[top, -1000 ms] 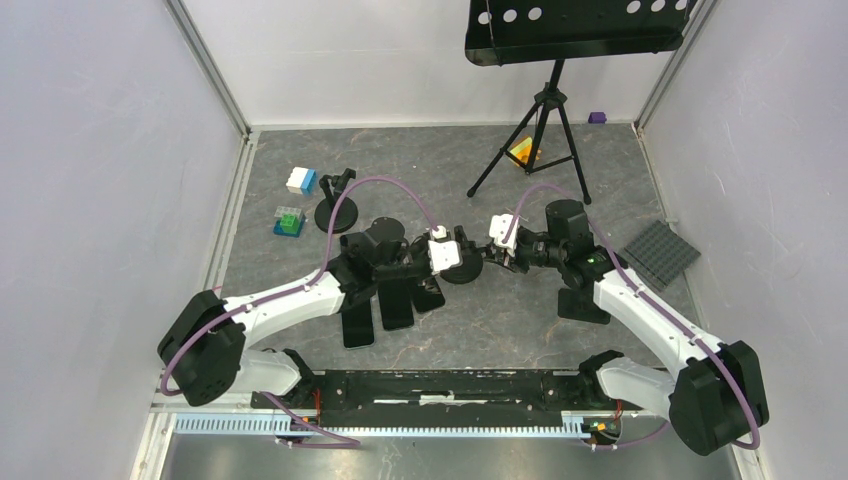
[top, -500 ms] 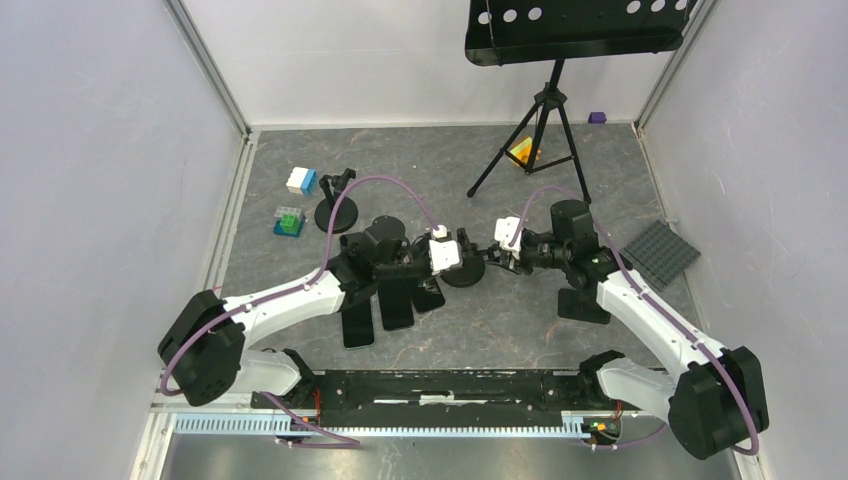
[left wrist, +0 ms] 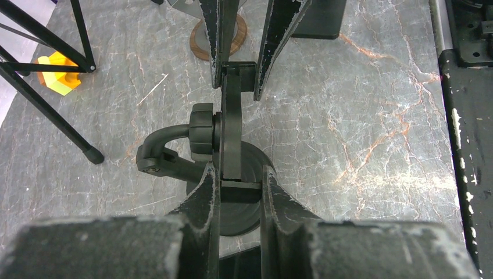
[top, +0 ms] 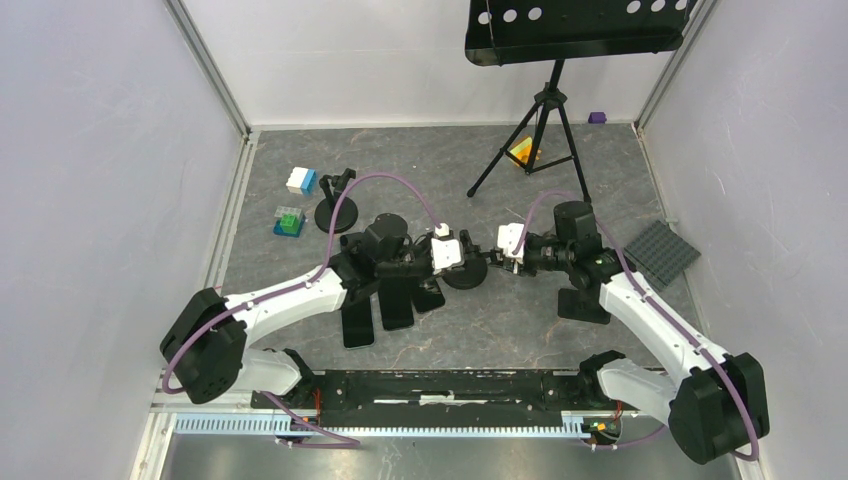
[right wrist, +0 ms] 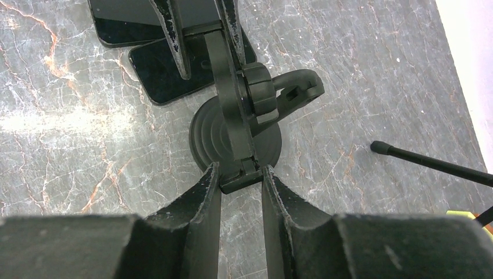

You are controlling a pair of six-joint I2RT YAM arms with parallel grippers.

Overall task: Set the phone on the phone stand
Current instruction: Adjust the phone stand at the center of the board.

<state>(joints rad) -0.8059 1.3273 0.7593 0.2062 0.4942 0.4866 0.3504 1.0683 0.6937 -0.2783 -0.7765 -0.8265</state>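
The black phone stand [top: 465, 274] has a round base and a tilted holder plate, and stands mid-table between both arms. My left gripper [left wrist: 240, 189] is shut on the plate's near lip [left wrist: 239, 192]. My right gripper [right wrist: 241, 177] is shut on the opposite lip [right wrist: 239, 181]. Each wrist view shows the other gripper's fingers at the plate's far end, in the left wrist view [left wrist: 280, 32] and in the right wrist view [right wrist: 173, 35]. Three dark phones [top: 397, 304] lie flat on the floor under my left arm, also in the right wrist view [right wrist: 165, 78]. No phone is held.
A second black stand [top: 334, 210] and toy blocks [top: 289, 222] lie at the back left. A music-stand tripod [top: 540, 130] rises at the back, with one foot near the phone stand [left wrist: 93, 156]. A black block [top: 583, 304] and a grey baseplate [top: 660, 253] lie at the right.
My right wrist has dropped slightly and settled on the stand's plate. My left gripper has shifted a little to the right. The phones have not moved.
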